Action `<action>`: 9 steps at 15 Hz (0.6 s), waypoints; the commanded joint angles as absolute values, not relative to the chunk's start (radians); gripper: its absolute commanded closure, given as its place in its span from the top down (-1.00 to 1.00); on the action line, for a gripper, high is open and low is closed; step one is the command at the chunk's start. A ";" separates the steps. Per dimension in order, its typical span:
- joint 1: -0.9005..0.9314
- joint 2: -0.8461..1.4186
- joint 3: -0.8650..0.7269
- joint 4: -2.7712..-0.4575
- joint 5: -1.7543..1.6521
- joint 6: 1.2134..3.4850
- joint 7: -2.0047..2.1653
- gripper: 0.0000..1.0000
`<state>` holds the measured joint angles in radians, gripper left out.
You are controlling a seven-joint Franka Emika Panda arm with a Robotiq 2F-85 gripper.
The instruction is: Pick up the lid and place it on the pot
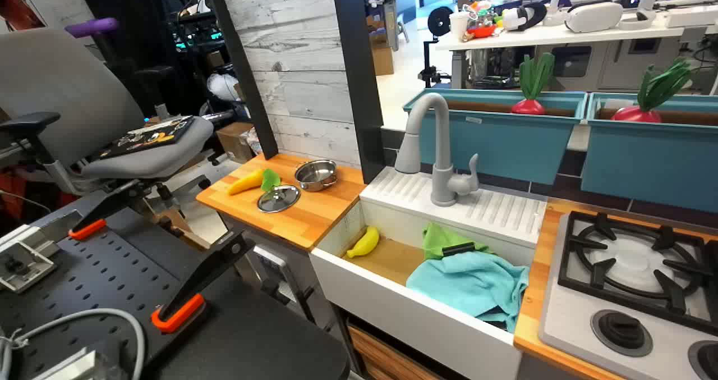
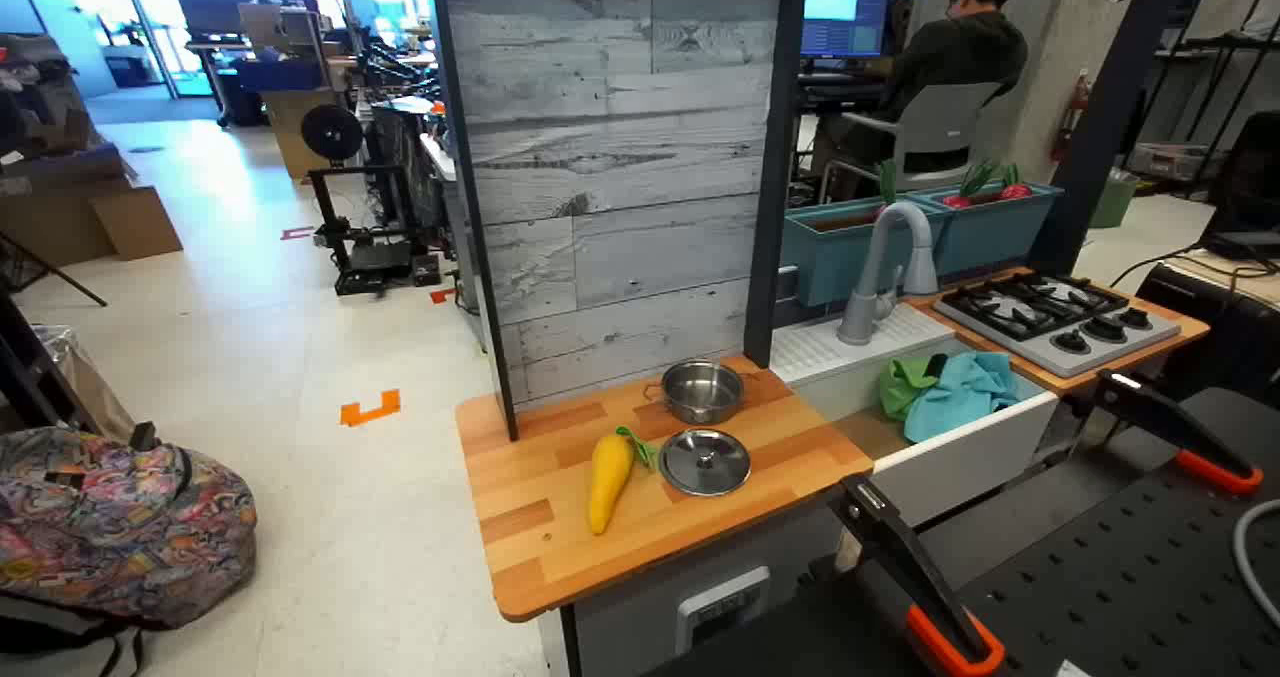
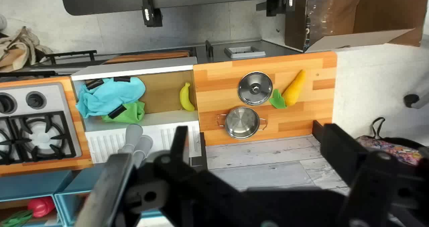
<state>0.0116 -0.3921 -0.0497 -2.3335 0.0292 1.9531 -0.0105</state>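
Black two-fingered gripper, jaws wide apart, faces an orange-brown wooden counter where, in both exterior views, a shiny steel pot stands far and its round silver-grey metal lid lies near: likely light, stiff, slippery, best pinched by its central knob.

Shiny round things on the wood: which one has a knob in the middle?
The lid, the flat one nearest the green leaf; the pot is hollow and open on top, without a knob.

In the wrist view, that counter carries the lid, pot at its seven o'clock, vegetable at three.
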 commanded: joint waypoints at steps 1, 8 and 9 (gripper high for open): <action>0.001 -0.392 -0.041 -2.330 0.033 1.951 -0.014 1.00; 0.017 -0.348 -0.026 -2.328 0.041 1.977 -0.021 1.00; 0.022 -0.333 -0.022 -2.329 0.045 1.984 -0.032 1.00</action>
